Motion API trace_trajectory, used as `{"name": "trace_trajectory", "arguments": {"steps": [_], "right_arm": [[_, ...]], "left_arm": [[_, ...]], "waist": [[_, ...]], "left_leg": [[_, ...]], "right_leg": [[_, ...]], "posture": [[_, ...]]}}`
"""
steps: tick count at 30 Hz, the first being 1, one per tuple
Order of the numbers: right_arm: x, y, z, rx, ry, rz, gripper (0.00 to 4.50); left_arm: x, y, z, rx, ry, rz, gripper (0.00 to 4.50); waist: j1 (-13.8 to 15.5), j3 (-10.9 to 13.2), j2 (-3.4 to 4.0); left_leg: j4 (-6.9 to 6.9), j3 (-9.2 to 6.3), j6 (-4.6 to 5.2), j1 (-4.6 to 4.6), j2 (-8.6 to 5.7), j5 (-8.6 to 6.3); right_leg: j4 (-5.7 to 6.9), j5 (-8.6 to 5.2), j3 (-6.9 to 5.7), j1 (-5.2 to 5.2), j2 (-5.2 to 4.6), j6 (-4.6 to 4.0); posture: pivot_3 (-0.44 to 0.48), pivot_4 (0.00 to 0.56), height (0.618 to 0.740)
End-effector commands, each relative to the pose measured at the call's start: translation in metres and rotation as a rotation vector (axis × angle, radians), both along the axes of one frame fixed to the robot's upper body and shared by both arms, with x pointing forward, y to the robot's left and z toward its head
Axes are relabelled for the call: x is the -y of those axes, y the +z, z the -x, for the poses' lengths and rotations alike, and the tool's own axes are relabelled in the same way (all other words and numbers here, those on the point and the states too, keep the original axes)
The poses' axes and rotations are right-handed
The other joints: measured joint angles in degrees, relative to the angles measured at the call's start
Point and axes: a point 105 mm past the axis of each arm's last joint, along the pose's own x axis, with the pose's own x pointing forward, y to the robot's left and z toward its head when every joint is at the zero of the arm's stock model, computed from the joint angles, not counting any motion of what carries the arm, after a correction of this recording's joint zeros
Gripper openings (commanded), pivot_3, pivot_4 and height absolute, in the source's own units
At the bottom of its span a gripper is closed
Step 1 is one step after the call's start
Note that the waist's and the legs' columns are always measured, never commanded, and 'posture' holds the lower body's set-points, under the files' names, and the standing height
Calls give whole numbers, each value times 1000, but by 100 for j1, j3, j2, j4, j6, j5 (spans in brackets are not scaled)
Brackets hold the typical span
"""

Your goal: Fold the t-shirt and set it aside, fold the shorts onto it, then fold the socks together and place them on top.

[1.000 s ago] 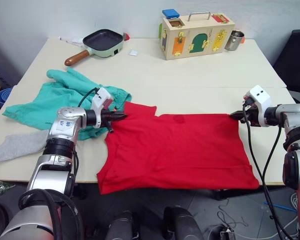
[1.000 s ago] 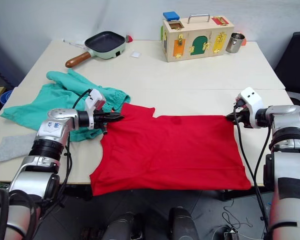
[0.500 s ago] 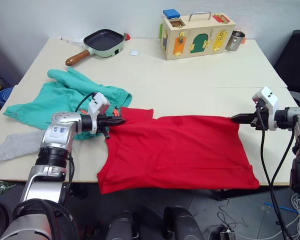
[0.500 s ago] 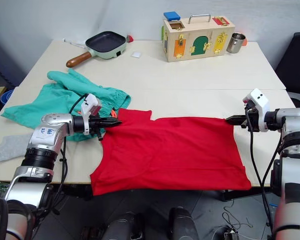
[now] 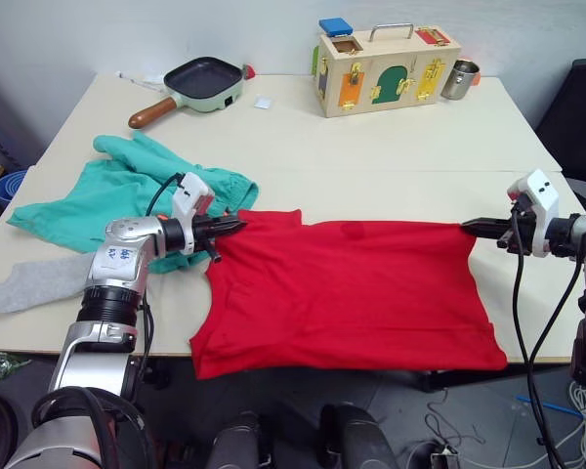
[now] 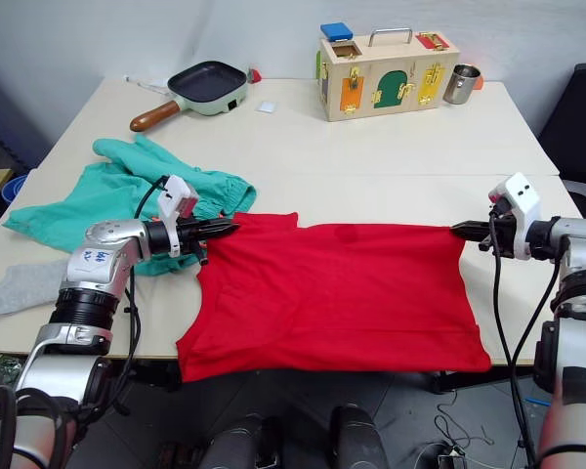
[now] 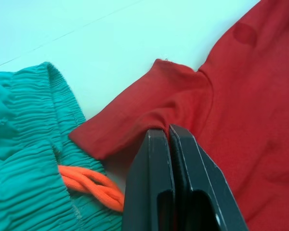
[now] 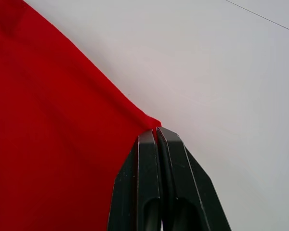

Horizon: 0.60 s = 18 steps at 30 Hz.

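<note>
Left end effector (image 5: 236,226) pinching shirt (image 5: 352,293) sleeve | right end effector (image 5: 466,224) pinching far corner — stretched taut | risk: thin corner pinch slips — near hem overhangs counter (image 5: 391,147).

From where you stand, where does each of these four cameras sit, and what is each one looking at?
Left eye view: on the head, looking down over the table; both arms show, the left gripper and right gripper each pinching the t-shirt.
Right eye view: beside it, showing the same scene, with the shorts and a sock on the robot's left.
Left wrist view: on the left wrist, looking along its shut fingers at the red sleeve and the orange drawstring.
Right wrist view: on the right wrist, looking along its shut fingers at the shirt's corner.
All four share the t-shirt.
</note>
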Motion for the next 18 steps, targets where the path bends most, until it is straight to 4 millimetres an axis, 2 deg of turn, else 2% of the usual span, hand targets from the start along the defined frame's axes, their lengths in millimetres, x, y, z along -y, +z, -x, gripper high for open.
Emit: {"name": "trace_trajectory", "arguments": {"steps": [1,8,18], "right_arm": [[11,17,7,54,-10,-40,31],[15,3,20,-12,15,-77,31],[15,-37,32,-84,29,-11,31]], "left_arm": [[-6,18,7,57,-35,14,0],[-12,7,24,24,-82,-30,0],[-12,-20,31,-1,-95,-114,0]], "waist": [[0,0,0],[-1,0,0],[10,0,0]], "left_leg": [[0,0,0,0,0,0],[1,0,0,2,0,0],[4,-1,0,3,-1,0]], "right_leg": [[0,0,0,0,0,0],[0,0,2,2,-1,0],[0,0,3,3,-3,0]], "posture": [[0,150,740],[0,150,740],[0,150,740]]}}
